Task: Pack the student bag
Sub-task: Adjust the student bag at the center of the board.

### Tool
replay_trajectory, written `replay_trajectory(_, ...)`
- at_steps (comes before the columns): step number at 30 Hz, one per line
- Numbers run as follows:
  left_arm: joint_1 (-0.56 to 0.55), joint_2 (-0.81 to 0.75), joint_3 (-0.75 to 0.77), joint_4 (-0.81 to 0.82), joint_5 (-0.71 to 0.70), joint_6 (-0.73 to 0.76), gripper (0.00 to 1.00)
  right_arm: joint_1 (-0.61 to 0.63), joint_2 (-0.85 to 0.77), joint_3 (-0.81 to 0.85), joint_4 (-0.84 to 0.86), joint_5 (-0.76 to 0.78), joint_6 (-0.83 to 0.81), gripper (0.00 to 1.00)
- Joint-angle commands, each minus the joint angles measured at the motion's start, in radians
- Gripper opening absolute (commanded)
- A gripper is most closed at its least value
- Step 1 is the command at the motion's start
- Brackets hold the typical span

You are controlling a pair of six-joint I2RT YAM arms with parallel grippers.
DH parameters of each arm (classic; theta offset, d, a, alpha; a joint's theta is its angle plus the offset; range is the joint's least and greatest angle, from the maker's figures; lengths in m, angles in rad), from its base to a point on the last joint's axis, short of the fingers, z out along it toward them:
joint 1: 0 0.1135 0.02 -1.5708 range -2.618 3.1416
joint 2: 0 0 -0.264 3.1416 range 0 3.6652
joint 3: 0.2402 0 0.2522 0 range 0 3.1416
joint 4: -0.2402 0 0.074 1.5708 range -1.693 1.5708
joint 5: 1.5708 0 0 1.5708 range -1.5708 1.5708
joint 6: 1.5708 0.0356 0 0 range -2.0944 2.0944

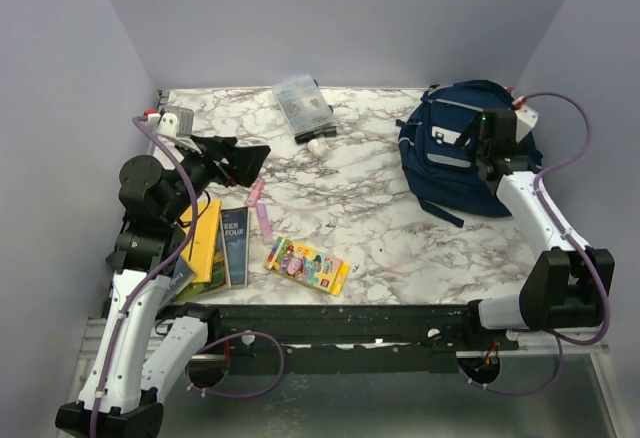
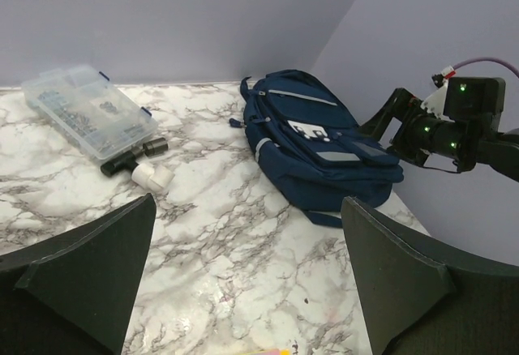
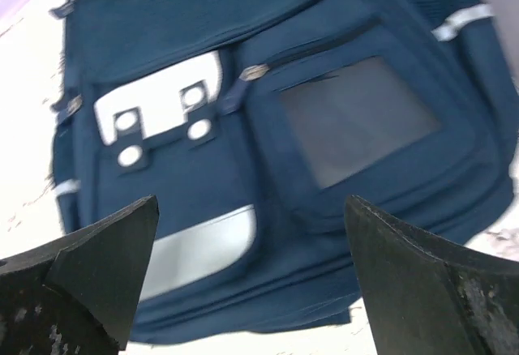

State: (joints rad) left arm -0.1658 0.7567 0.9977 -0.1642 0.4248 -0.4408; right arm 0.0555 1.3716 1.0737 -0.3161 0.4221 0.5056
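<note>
Far right corner: your student bag (image 1: 455, 158) lies flat here, front pockets facing up.
Right gripper (image 3: 251, 209): above the bag, fingers spread wide, holding nothing. Its wrist view shows you only pockets and white tabs.
Left gripper (image 2: 247, 201): also spread and empty, near the left edge, facing the bag.
Far edge: clear case (image 1: 302, 106), visible from overhead and from your left wrist.
Near left corner: books (image 1: 218, 243), with the crayon box (image 1: 306, 265) to their right, plain only from overhead.

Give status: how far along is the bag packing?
Done: nothing visibly. In hand: right tool open, hovering over the student bag, holding nothing; left tool open, empty. Left: books, crayon box, pink marker, clear case, all lying outside the bag.
</note>
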Motion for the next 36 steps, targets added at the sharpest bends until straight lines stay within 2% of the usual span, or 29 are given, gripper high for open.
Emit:
replay_trajectory(1, 0.0, 0.016, -0.01, -0.007, 0.01, 0.013, 0.98, -0.122, -0.006, -0.052, 0.003, -0.005, 0.065, 1.0)
replay_trajectory(4, 0.0, 0.039, 0.006, -0.022, 0.041, 0.001, 0.98, -0.143, 0.003, -0.098, 0.015, -0.03, 0.073, 1.0)
replay_trajectory(7, -0.001, 0.051, 0.008, -0.023, 0.058, -0.007, 0.99, -0.14, 0.028, -0.115, 0.006, -0.213, 0.064, 0.99)
replay_trajectory(12, 0.003, 0.064, 0.017, -0.034, 0.082, -0.017, 0.98, -0.107, -0.015, -0.236, 0.047, -0.457, 0.204, 0.96)
replay_trajectory(14, 0.005, 0.075, 0.014, -0.034, 0.079, -0.019, 0.98, -0.06, -0.064, -0.312, 0.117, -0.53, 0.314, 0.96)
replay_trajectory(15, 0.008, 0.085, 0.021, -0.037, 0.092, -0.02, 0.98, 0.001, -0.082, -0.343, 0.16, -0.551, 0.366, 0.96)
replay_trajectory(18, 0.012, 0.116, 0.03, -0.048, 0.115, -0.024, 0.99, 0.163, -0.087, -0.345, 0.17, -0.545, 0.481, 1.0)
replay_trajectory(21, 0.015, 0.148, 0.042, -0.065, 0.13, -0.03, 0.98, 0.267, -0.074, -0.353, 0.262, -0.66, 0.569, 1.0)
replay_trajectory(23, 0.015, 0.167, 0.05, -0.074, 0.146, -0.029, 0.98, 0.276, -0.09, -0.311, 0.2, -0.626, 0.538, 1.0)
replay_trajectory(26, 0.015, 0.197, 0.057, -0.086, 0.154, -0.033, 0.98, 0.274, -0.156, -0.248, 0.078, -0.418, 0.401, 1.0)
replay_trajectory(29, 0.015, 0.238, 0.076, -0.102, 0.209, -0.044, 0.98, 0.262, -0.17, -0.188, 0.054, -0.242, 0.254, 1.0)
replay_trajectory(36, -0.003, 0.384, 0.083, -0.125, 0.283, -0.111, 0.98, 0.148, -0.003, 0.046, -0.009, -0.116, 0.1, 1.0)
